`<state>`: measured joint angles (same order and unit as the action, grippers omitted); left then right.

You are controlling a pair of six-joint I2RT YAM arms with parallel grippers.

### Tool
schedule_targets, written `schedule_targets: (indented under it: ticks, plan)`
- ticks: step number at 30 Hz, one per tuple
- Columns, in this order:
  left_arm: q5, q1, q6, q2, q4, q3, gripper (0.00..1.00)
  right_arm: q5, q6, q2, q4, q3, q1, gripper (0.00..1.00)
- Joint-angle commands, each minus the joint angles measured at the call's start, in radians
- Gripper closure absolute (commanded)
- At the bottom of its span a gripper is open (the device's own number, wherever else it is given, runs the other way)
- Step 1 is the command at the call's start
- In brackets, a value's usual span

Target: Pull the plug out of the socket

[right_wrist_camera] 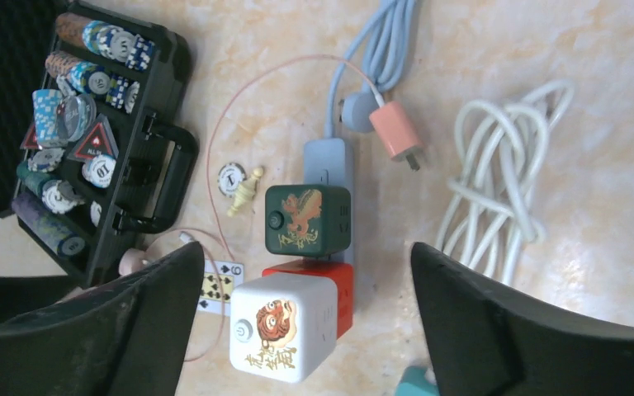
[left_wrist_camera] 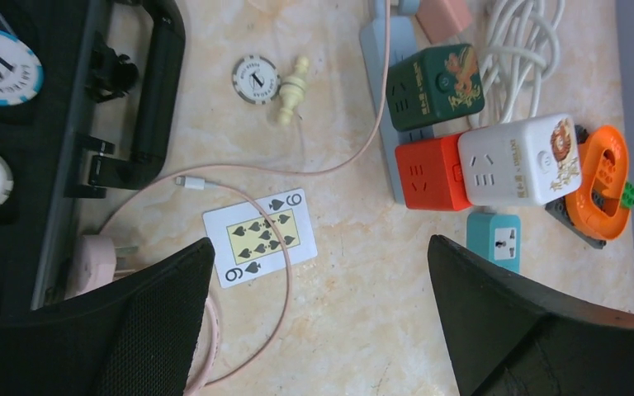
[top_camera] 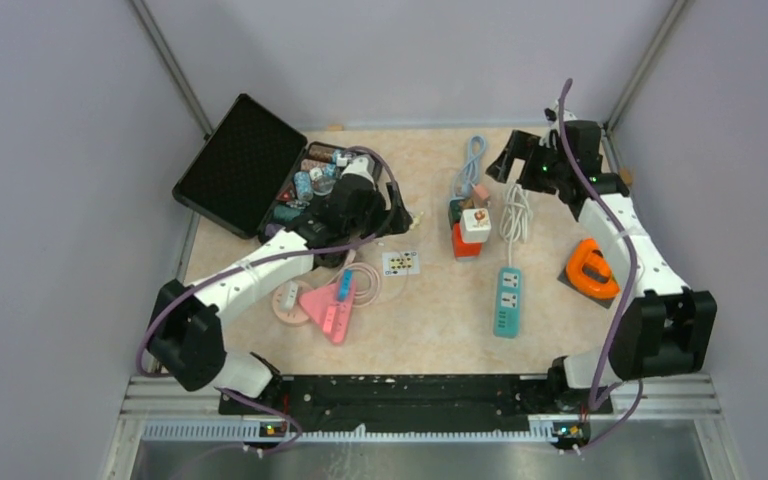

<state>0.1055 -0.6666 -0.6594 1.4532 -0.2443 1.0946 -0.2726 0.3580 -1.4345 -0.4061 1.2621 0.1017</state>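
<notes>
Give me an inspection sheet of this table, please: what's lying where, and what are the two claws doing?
Surface: beige marbled table, crowded.
Job's things: pink plug lies beside the grey power strip, prongs bare; cube adapters sit at the strip.
Clutter: chip case, playing card, pawn, teal strip, orange tool.
Grippers: left gripper open, empty; right gripper open, empty.
Cables: white coil, blue cord, thin pink lead.
Surroundings: grey walls.

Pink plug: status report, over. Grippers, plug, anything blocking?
Left gripper open, empty. Right gripper open, empty. Pink plug out, lying loose beside grey power strip, prongs bare. Nothing blocking.
</notes>
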Motion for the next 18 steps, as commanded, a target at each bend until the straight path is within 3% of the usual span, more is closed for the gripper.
schedule_targets:
  ticks: [1,3,4,9,14,18]
  plan:
    - [0.039,0.016,0.019,-0.074,-0.005,-0.001,0.01,0.008,0.03,0.124,0.049,-0.086,0.0,0.04]
    - [0.006,0.019,0.025,-0.1,0.019,-0.025,0.01,0.047,0.081,0.189,0.094,-0.158,0.0,0.21]
    - [-0.015,0.022,0.027,-0.114,0.026,-0.036,0.01,0.061,0.095,0.218,0.093,-0.182,-0.001,0.25]
    - [-0.099,0.027,0.016,-0.168,0.012,-0.057,0.01,-0.038,0.064,0.254,-0.048,-0.19,0.001,0.32]
    - [-0.185,0.027,-0.013,-0.214,0.007,-0.095,0.01,0.005,0.127,0.348,-0.148,-0.289,0.007,0.33]
    - [-0.211,0.026,-0.034,-0.236,-0.014,-0.117,0.01,-0.079,0.162,0.437,-0.114,-0.386,0.019,0.33]
